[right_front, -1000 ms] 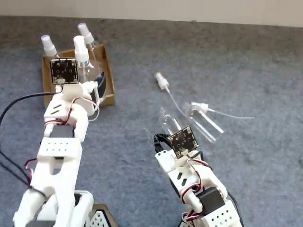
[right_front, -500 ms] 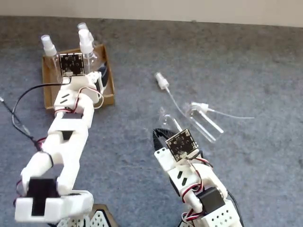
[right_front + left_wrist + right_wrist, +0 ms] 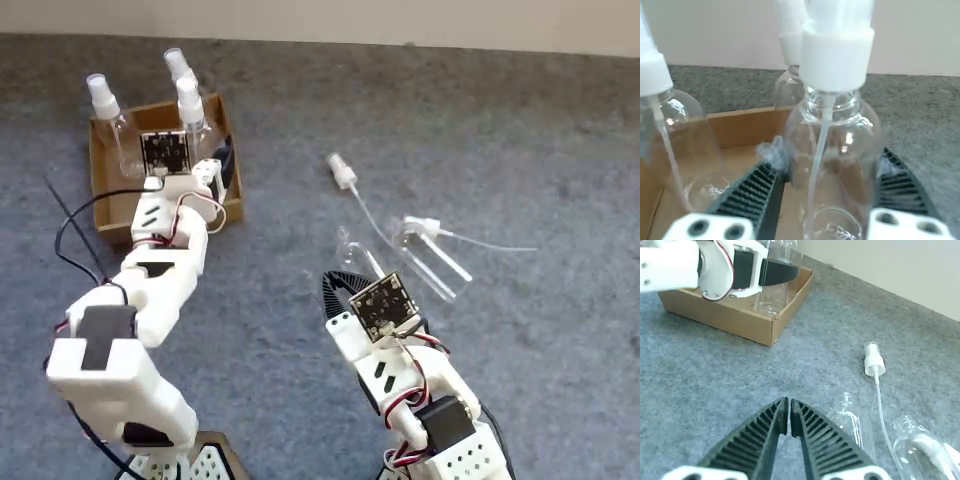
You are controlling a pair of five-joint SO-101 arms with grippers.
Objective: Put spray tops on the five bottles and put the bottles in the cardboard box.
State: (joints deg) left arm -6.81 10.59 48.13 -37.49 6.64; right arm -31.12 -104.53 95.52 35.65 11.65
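My left gripper (image 3: 832, 167) is shut on a clear bottle (image 3: 835, 145) with a white spray top (image 3: 837, 55), held upright inside the cardboard box (image 3: 100, 205). Two other capped bottles (image 3: 112, 125) (image 3: 180, 68) stand in the box beside and behind it. My right gripper (image 3: 789, 412) is shut on nothing, low over the carpet. Just beyond it lie two clear bottles (image 3: 852, 420) (image 3: 920, 447) without tops screwed on. A loose spray top (image 3: 874, 361) with its long tube lies past them, and another spray top (image 3: 425, 226) rests across the farther bottle (image 3: 432, 262).
Grey carpet covers the whole table. The box sits at the far left, with the left arm (image 3: 160, 270) stretched over its near wall (image 3: 725, 315). Open carpet lies between the box and the lying bottles, and to the far right.
The left arm has stretched farther out and carried the capped bottle deeper into the box, toward the other two. The right arm has barely shifted.
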